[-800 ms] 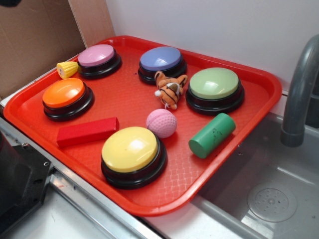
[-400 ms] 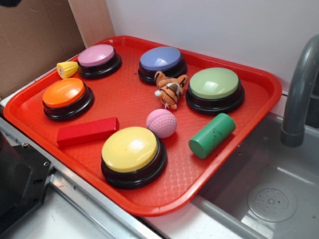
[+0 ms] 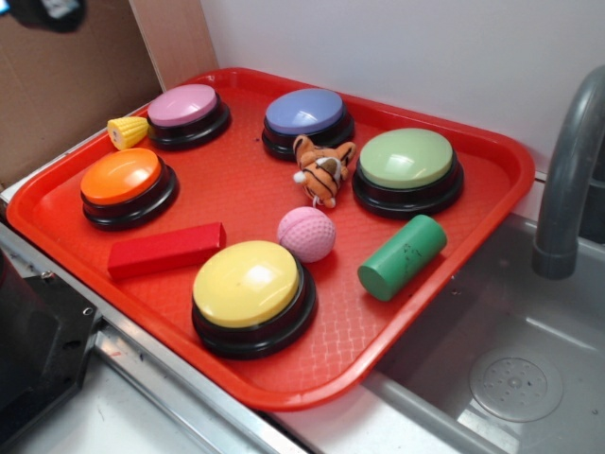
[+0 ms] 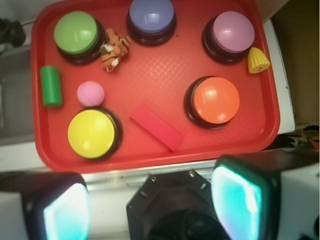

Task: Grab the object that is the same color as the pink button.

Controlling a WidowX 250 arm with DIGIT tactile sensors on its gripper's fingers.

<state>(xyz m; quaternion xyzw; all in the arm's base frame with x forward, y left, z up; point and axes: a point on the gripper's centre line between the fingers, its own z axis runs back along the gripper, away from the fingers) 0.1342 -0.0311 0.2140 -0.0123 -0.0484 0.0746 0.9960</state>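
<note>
Corn piece: small yellow toy at the far left, touching the pink button's base; well away from my path, little risk.
Pink button: back-left of the red tray; it only gives me the colour, and I could wrongly head for it instead of the ball.
Orange button: left side, with the red block in front of it; both well clear of the target.
Yellow button: just beside the ball on its front-left; one finger could land on the dome and press it.
Pink ball: my target, near the tray's middle, between the yellow button and the toy tiger; round and dimpled, so I judge an off-centre squeeze would send it rolling.
Green cylinder: lying on its side to the right of the ball; a nudged ball may stop against it.
My gripper: high over the tray's near edge, fingers spread wide, holding nothing.
</note>
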